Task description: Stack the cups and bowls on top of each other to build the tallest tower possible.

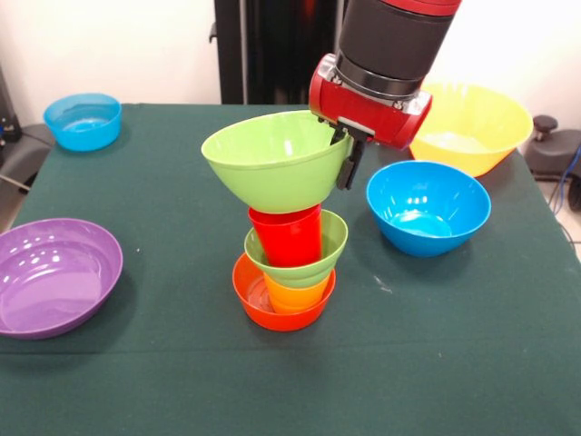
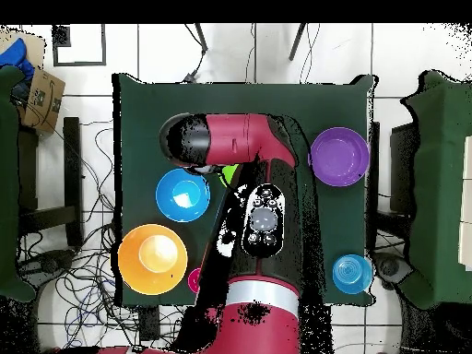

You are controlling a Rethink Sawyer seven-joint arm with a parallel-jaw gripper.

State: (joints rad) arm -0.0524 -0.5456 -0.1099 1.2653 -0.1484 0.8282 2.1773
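The tower stands mid-table: a small orange bowl (image 1: 281,304) at the bottom, then a yellow-orange cup (image 1: 295,294), a small green bowl (image 1: 329,247) and a red cup (image 1: 286,238). A larger green bowl (image 1: 270,163) sits tilted on the red cup. My gripper (image 1: 346,169) is shut on that bowl's right rim, one black finger (image 1: 351,165) showing outside the wall. In the overhead view the arm (image 2: 249,147) hides the tower except a green sliver (image 2: 228,172). A pink cup (image 2: 194,279) peeks out beside the arm.
On the green table (image 1: 272,391) a blue bowl (image 1: 427,207) sits right of the tower, with a large yellow bowl (image 1: 472,123) behind it. A purple bowl (image 1: 54,275) lies at the left edge and a small blue bowl (image 1: 83,120) at the far left corner.
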